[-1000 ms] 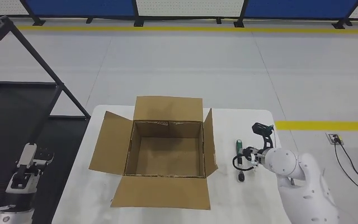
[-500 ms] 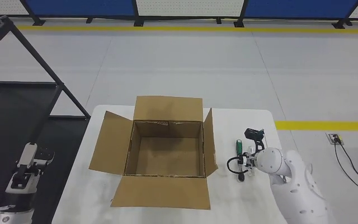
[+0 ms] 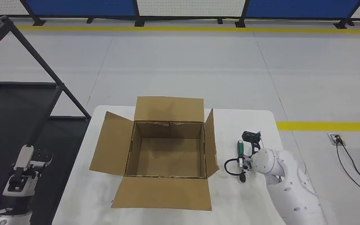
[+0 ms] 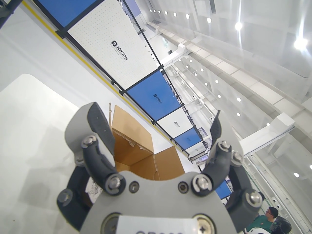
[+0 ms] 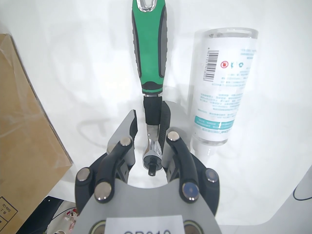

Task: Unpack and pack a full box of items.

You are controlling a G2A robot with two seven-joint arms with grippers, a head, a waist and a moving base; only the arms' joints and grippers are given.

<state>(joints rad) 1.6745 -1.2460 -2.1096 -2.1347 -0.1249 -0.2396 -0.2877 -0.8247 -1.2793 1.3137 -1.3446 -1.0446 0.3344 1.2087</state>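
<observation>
An open cardboard box point(image 3: 169, 152) stands in the middle of the white table point(image 3: 236, 121), flaps spread, with nothing visible inside. A green-handled ratchet wrench point(image 5: 150, 49) lies flat to the right of the box point(image 5: 22, 122). My right gripper point(image 5: 150, 116) is low over it, open, its fingers straddling the wrench's black neck; one pad point(image 5: 166, 118) touches the neck and the other stands off a little. From above, the right gripper point(image 3: 241, 164) sits at the head end of the wrench point(image 3: 239, 147). My left gripper point(image 4: 157, 115) is open with nothing in it, off the table's left side.
A clear bottle point(image 5: 221, 86) with a white label lies on the table next to the wrench, parallel to it. The box's right flap point(image 3: 211, 143) rises close beside the wrench. The left arm point(image 3: 22, 174) hangs by a dark frame point(image 3: 50, 95).
My right arm has come down, bringing its gripper over the wrench's head end. The left arm has barely moved.
</observation>
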